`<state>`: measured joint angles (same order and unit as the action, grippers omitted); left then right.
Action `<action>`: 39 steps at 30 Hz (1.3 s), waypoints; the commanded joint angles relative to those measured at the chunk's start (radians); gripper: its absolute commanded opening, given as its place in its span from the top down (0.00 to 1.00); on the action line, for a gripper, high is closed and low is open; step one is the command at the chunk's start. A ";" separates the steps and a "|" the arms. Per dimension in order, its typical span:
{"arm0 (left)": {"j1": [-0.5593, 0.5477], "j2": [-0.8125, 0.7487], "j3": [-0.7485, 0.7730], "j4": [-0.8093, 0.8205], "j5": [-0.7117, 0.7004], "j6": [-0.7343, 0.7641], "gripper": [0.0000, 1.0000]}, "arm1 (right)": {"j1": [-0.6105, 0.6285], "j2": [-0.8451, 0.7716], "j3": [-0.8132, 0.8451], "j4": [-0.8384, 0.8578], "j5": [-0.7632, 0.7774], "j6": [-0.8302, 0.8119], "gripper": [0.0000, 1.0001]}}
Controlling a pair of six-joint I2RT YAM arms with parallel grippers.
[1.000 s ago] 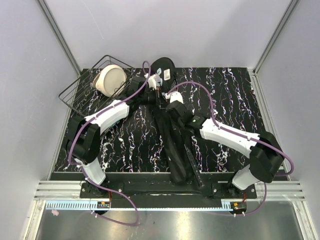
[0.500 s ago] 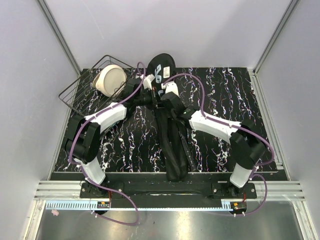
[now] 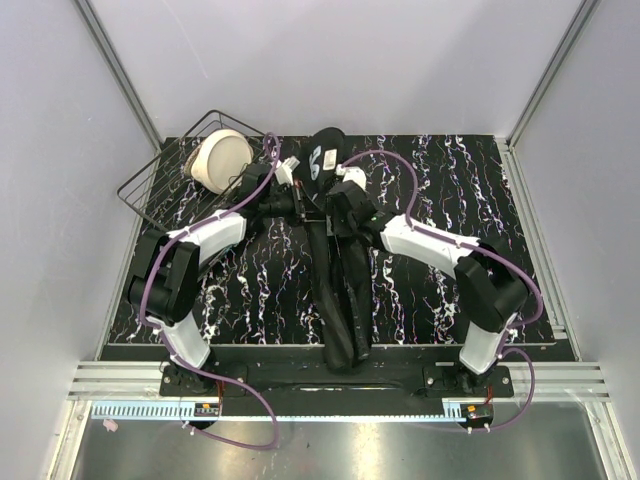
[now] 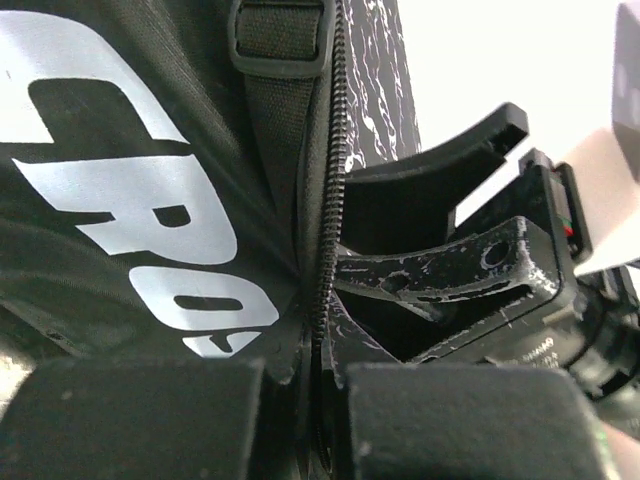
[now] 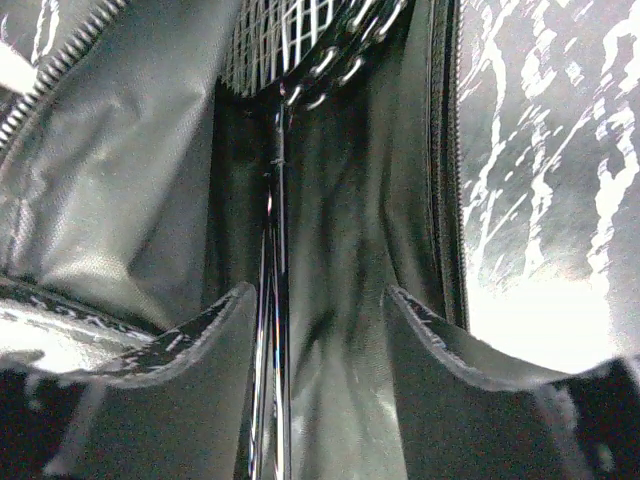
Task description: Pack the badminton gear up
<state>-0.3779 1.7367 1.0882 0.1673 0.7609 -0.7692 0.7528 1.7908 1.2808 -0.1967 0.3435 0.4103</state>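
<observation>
Racket bag [image 3: 340,290] lies lengthwise down the middle of the table [image 3: 450,180], round head end far, narrow end at the near edge between the arm bases. White "CRO" lettering shows on its side in the left wrist view.

Left gripper [image 4: 322,395] is at the bag's left edge in its far half. Pads pinched nearly together on the bag's zipper [image 4: 328,200] edge, fabric clamped between them.

Right gripper [image 5: 318,310] is just beside the left one, pointed into the open mouth of the bag. Fingers spread apart, holding nothing. A racket [image 5: 275,250] lies inside the bag: thin shaft runs up between the two fingers, contact not clear, strung head at the top of the right wrist view. Grey bag lining on both sides of it.

Left arm: elbow out to the left, forearm angled up and right to the bag. Right arm: elbow out to the right, forearm angled up and left. Both wrists meet over the bag's far half.

Wire basket [image 3: 150,185] sits at the far left corner with a cream bowl [image 3: 222,160] in it, apart from the bag.
</observation>
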 commanded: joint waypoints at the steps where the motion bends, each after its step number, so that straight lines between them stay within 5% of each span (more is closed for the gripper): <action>1: -0.027 -0.019 0.024 0.081 0.192 -0.039 1.00 | 0.022 -0.123 -0.043 0.006 -0.391 0.105 0.35; 7: -0.026 -0.020 0.029 0.066 0.186 -0.038 1.00 | -0.056 -0.361 -0.260 -0.026 -0.434 0.049 0.21; 17: -0.027 -0.029 0.032 0.037 0.173 -0.013 1.00 | -0.185 -0.450 -0.333 -0.044 -0.682 -0.081 0.18; 26: -0.027 -0.025 0.030 0.037 0.176 -0.022 1.00 | -0.185 -0.528 -0.415 -0.129 -0.509 -0.073 0.11; 33: -0.027 -0.034 0.026 0.055 0.184 -0.035 1.00 | -0.182 -0.426 -0.578 0.187 -0.699 0.074 0.10; 36: -0.029 -0.043 0.041 -0.011 0.163 0.016 1.00 | -0.139 -0.363 -0.569 0.272 -0.677 0.122 0.30; 39: -0.032 -0.057 0.093 -0.182 0.086 0.143 1.00 | -0.116 -0.389 -0.499 0.214 -0.632 0.162 0.86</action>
<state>-0.4103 1.7367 1.0893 0.0925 0.9024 -0.7612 0.6033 1.4429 0.6971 -0.0689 -0.2974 0.4858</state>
